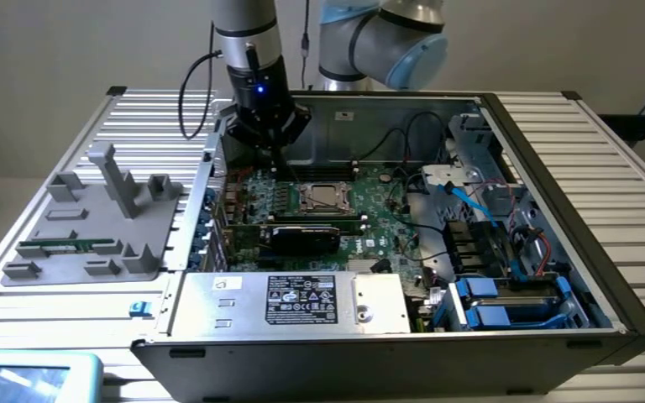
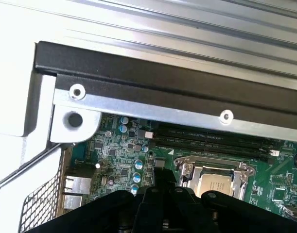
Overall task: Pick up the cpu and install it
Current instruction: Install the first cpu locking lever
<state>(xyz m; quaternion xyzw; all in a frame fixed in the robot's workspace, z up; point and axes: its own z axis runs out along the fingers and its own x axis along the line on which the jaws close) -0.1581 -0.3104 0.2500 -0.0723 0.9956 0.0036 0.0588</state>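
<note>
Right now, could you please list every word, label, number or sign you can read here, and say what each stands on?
None can be read.
Dark label on the power supply: print and symbols, too small to read.
White sticker beside it on the same box: too small to read.
cpu in the socket: markings too blurred to read.

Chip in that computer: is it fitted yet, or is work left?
Done, it seems: the chip lies in its socket. In hand: nothing I can see; the shut gripper hangs beside the socket. Left: I cannot tell whether the socket's frame is clamped down.
</note>
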